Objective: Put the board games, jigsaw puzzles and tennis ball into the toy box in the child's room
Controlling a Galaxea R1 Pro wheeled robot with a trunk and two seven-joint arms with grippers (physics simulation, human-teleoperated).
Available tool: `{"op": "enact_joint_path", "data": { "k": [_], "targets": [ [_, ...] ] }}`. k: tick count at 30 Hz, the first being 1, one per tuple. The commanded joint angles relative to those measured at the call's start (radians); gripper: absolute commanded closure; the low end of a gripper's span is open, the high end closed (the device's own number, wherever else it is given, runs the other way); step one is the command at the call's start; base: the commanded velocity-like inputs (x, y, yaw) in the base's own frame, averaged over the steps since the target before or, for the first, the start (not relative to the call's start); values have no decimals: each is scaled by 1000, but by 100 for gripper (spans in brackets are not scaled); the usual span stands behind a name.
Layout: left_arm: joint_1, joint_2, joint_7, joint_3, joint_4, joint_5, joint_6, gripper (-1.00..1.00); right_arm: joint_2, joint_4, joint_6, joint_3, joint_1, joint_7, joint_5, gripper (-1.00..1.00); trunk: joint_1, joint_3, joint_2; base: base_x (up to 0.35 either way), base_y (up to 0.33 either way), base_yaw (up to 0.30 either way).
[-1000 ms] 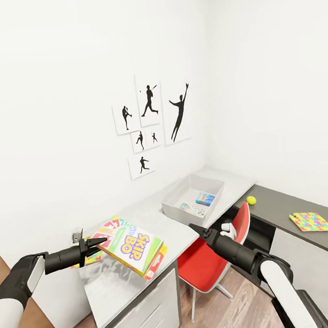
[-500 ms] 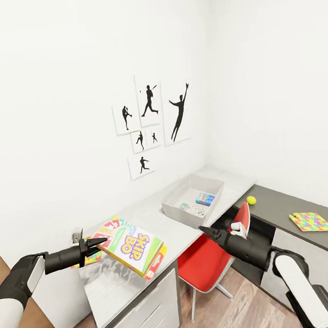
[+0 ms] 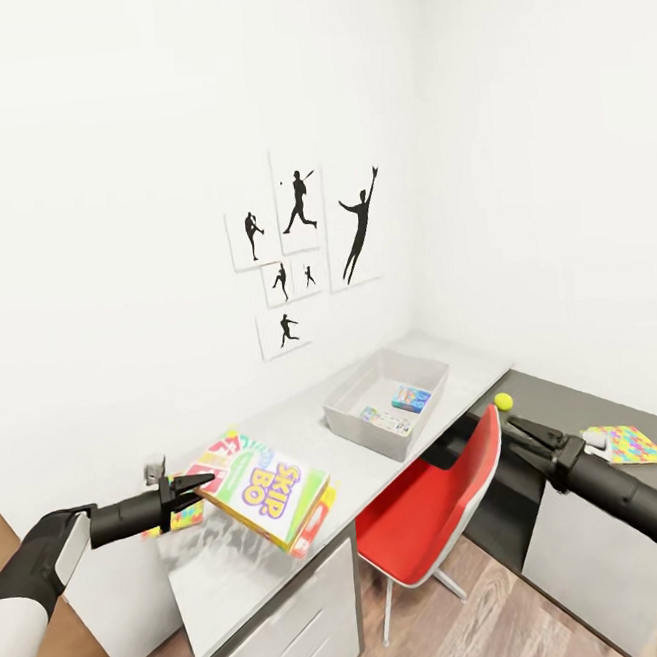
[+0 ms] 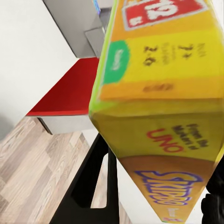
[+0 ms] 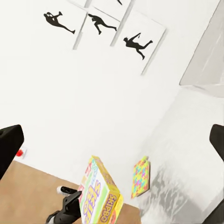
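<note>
My left gripper [image 3: 191, 482] is shut on a thick Skip-Bo board game [image 3: 265, 486] and holds it tilted just above the table [image 3: 278, 429]; its fingers [image 4: 91, 183] flank the yellow box [image 4: 158, 93]. A colourful jigsaw puzzle [image 3: 182, 518] lies on the table under that arm. The grey toy box [image 3: 348, 407] stands further along with two small items inside. Beside it, on the lower dark unit, rest a tennis ball [image 3: 503, 401] and another jigsaw puzzle [image 3: 631, 445]. My right gripper [image 3: 512, 431] hovers open between them, fingers [image 5: 10, 147] wide apart.
A red chair [image 3: 436, 504] is tucked under the gap between the table and the dark grey unit [image 3: 563, 411]. White drawers [image 3: 287, 629] sit below the table's near end. Black silhouette pictures [image 3: 306, 255] hang on the white wall. Wood floor lies below.
My right arm has swung right, from in front of the red chair to above the dark unit near the tennis ball. The left gripper still holds the board game, now tilted slightly more.
</note>
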Motion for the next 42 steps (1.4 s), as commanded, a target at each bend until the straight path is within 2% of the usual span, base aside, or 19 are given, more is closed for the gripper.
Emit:
{"op": "enact_joint_path", "data": {
  "k": [1,5,9,12,20,42],
  "targets": [
    [-1,-1,-10,1,0,-1,3,100,0,0,4,-4,-1,21,10,-100,1,-1,-1,68,0,0],
    [-1,-6,-98,1,-13,-1,3,100,5,0,4,-8,-1,52,8,-100,1,-1,-1,30,0,0],
    [0,-10,-180,3,-85,0,1,100,9,1,4,-9,-1,58,8,-100,1,-1,-1,6,0,0],
    [2,-11,-209,2,-104,-1,-6,100,11,1,4,-10,-1,60,8,-100,1,-1,-1,2,0,-4],
    [3,-12,-223,1,-114,-2,-12,100,11,2,4,-11,-1,62,9,-100,1,3,-1,0,-45,-171],
    [3,-20,-223,1,-116,-2,-12,100,16,4,4,-9,-1,62,16,-100,1,24,-1,0,-174,-249]
  ]
}}
